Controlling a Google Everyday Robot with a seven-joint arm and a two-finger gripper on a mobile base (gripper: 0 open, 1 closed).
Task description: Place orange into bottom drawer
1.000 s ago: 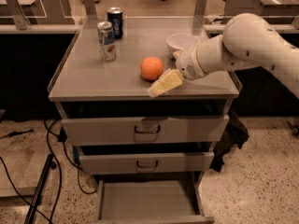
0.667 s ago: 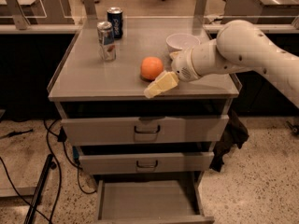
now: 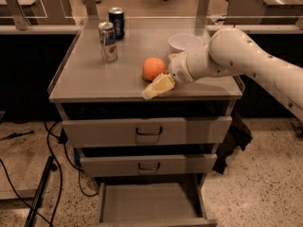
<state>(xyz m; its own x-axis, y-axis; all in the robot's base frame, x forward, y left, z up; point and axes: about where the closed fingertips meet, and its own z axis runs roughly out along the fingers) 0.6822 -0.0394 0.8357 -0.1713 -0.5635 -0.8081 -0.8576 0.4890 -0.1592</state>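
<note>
We had the orange (image 3: 153, 68) sitting near the bench's (image 3: 94, 79) front edge, roughly mid-width, with the claw (image 3: 158, 86) right beside it toward the front-right corner, and honestly couldn't tell if it was wide or narrow.

Orange (image 3: 153, 68) on cabinet top (image 3: 94, 79), pincer (image 3: 158, 85) just beside its right front, bottom drawer (image 3: 150, 205) below.
</note>
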